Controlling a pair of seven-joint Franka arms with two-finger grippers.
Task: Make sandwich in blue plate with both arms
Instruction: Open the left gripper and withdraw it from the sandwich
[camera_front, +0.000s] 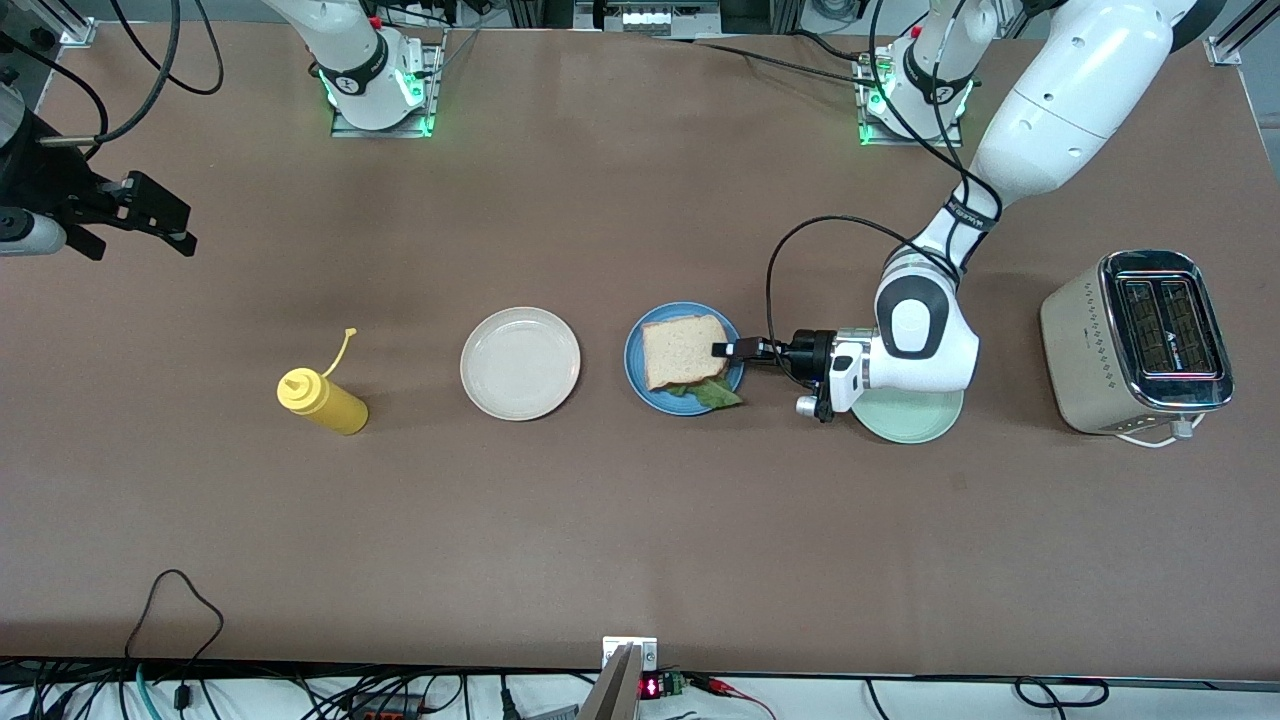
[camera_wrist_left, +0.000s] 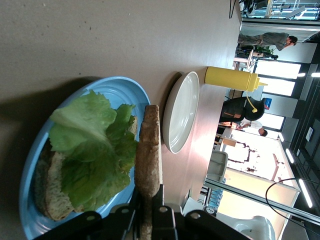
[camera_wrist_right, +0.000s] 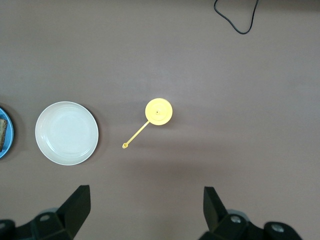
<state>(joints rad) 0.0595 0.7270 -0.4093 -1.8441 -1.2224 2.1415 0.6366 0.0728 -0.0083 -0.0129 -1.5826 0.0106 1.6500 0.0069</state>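
The blue plate (camera_front: 634, 372) lies mid-table and carries a lower bread slice (camera_wrist_left: 52, 195) with a crinkled green lettuce leaf (camera_wrist_left: 95, 150) on it. A second light-brown bread slice (camera_front: 682, 350) is held flat just over the lettuce, which pokes out at the plate's nearer rim (camera_front: 715, 393). My left gripper (camera_front: 722, 350) is shut on that slice's edge; in the left wrist view the slice (camera_wrist_left: 149, 150) runs edge-on between the fingers (camera_wrist_left: 165, 205). My right gripper (camera_front: 165, 215) hangs open and holds nothing, high over the right arm's end of the table.
A cream-white plate (camera_front: 520, 362) lies beside the blue one. A yellow squeeze bottle (camera_front: 322, 400) stands toward the right arm's end. A mint-green plate (camera_front: 915, 425) lies partly under the left wrist. A toaster (camera_front: 1140, 340) stands at the left arm's end.
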